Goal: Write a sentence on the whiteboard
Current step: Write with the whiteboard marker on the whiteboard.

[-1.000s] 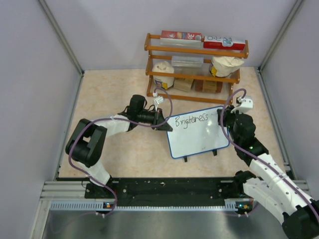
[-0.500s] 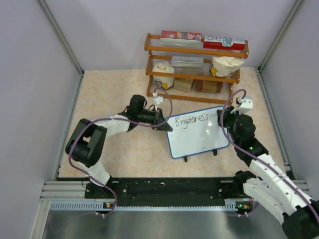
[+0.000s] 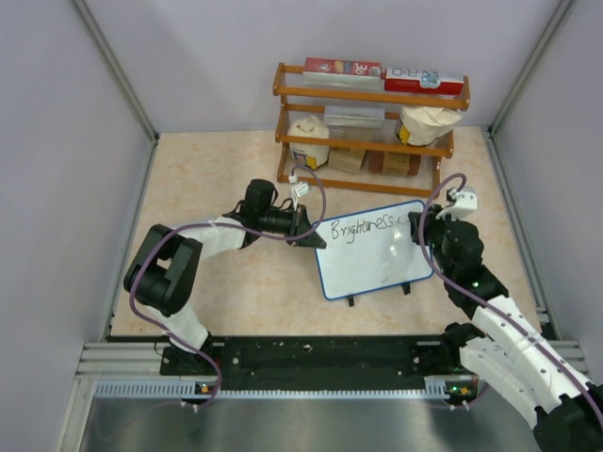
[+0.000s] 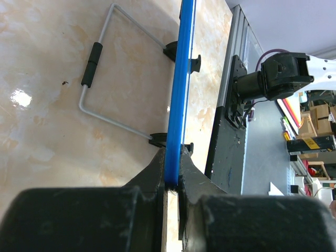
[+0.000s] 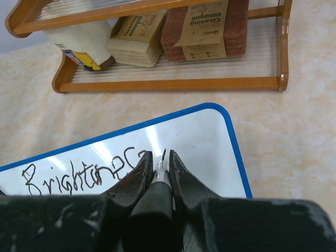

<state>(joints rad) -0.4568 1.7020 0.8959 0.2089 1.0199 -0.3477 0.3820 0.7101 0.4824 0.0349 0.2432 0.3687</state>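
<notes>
The whiteboard point(image 3: 377, 264) stands tilted at mid table on small black feet. One line of the sentence, "Brightness" point(image 3: 361, 227), runs along its top. My left gripper point(image 3: 309, 234) is shut on the board's left edge; the left wrist view shows its blue rim point(image 4: 178, 94) pinched between the jaws of the gripper point(image 4: 172, 181). My right gripper point(image 3: 422, 226) is shut on a black marker point(image 5: 159, 191), whose tip touches the whiteboard point(image 5: 205, 142) just right of the lettering point(image 5: 79, 176), beside a short fresh stroke. The right gripper point(image 5: 161, 160) sits over the board's upper right part.
A wooden rack point(image 3: 369, 97) with boxes, bags and sponges stands behind the board, close to its top edge; it also shows in the right wrist view point(image 5: 173, 84). The board's wire stand point(image 4: 105, 113) rests on the table behind it. A black rail point(image 3: 320, 358) runs along the near edge.
My right gripper has shifted slightly down the board with the marker, and a small new stroke has appeared after "Brightness". The left arm and the board have not moved.
</notes>
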